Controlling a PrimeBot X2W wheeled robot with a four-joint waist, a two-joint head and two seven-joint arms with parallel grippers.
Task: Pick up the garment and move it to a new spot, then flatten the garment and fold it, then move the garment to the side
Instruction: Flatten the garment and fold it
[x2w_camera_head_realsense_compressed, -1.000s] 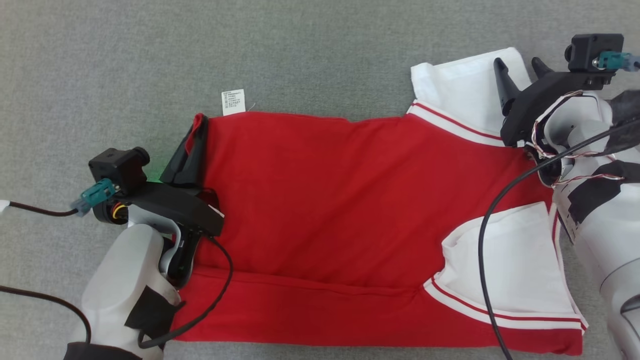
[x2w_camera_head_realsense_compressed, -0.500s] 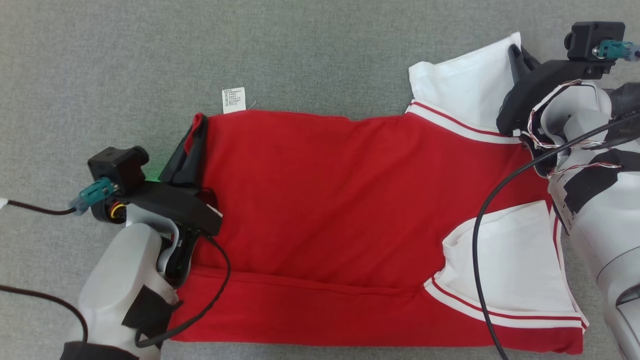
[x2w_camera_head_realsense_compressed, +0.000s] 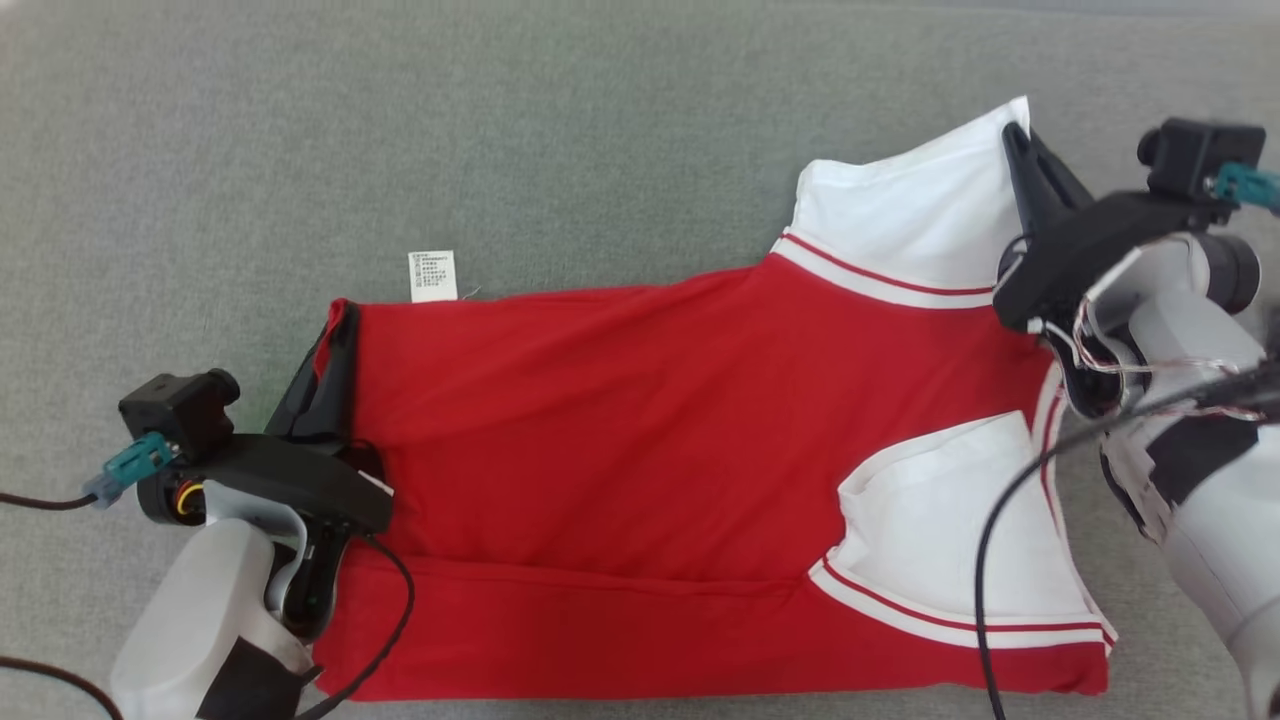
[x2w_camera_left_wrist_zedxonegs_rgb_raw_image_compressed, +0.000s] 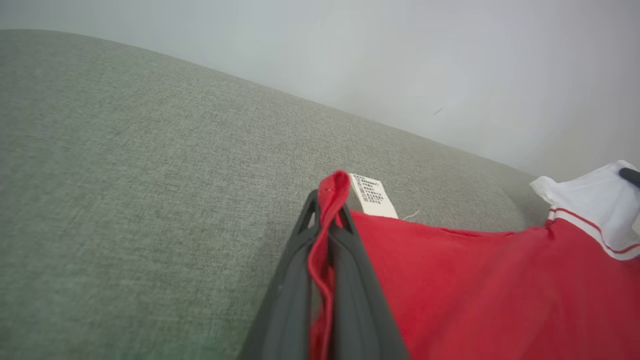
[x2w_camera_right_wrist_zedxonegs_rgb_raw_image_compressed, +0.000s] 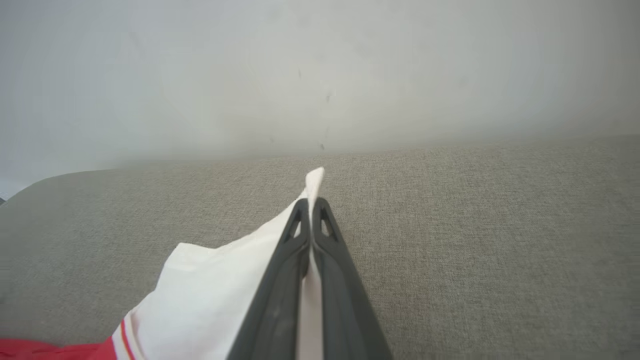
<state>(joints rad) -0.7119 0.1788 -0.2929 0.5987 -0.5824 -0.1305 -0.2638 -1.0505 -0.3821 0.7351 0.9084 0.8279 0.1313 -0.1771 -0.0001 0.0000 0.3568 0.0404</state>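
Left end effector (x2w_camera_left_wrist_zedxonegs_rgb_raw_image_compressed: 327, 200) pinches the garment (x2w_camera_head_realsense_compressed: 620, 450) beside its label (x2w_camera_head_realsense_compressed: 433, 275) — right end effector (x2w_camera_right_wrist_zedxonegs_rgb_raw_image_compressed: 311, 205), the white sleeve (x2w_camera_head_realsense_compressed: 900, 210).

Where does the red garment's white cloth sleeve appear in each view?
Head view: the white cloth sleeve is at upper right, its tip pinched in the right gripper.
Left wrist view: sleeve at the far right edge.
Right wrist view: sleeve at lower left, beside the fingers.
Shared landmark: the red garment's red-striped white band.

A grey bench (x2w_camera_head_realsense_compressed: 600, 120) covered in woven cloth spreads wide, and its far edge rounds off. Behind it stands a pale wall (x2w_camera_right_wrist_zedxonegs_rgb_raw_image_compressed: 320, 75) bearing what may be small dark specks.
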